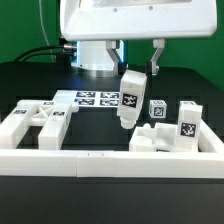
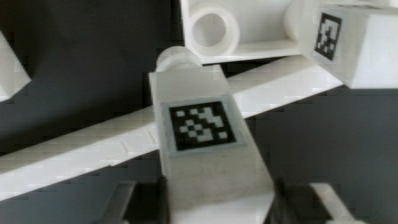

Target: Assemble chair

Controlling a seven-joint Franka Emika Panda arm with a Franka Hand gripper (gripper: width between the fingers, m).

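**Surface** [image 1: 100,135]: one, flat black. Behind its far edge are a green wall [image 1: 20,30], dark cables [image 1: 45,50] toward the far corner on the exterior view's left, and the white robot base [image 1: 95,52] at mid-edge.

**Rail** [image 1: 100,160]: one, long plain white. It runs along the near edge, with a short return up each side edge.

**Marker board** [image 1: 92,98]: one, lying flat toward the middle of the far edge, with several tags on it.

**Chair**: not assembled, present as loose white tagged pieces.
- Left cluster [image 1: 35,120]: chunky pieces packed together by the near corner on the exterior view's left. Three tags show. The pieces cannot be counted apart.
- Right group, by the opposite near corner, three pieces:
  - small cube [image 1: 157,110]
  - taller block [image 1: 188,120]
  - low block [image 1: 150,141], just beside the rail
- Post [image 1: 131,98]: one, long with a rounded end and one tag. It is tilted, near the middle of the surface between the marker board and the rail.

**Hand** [image 2: 222,205]: one, directly above the post. Its fingers [image 2: 127,203] flank the post's upper end. The wrist view shows a thin dark gap on each side, but they grip the post.
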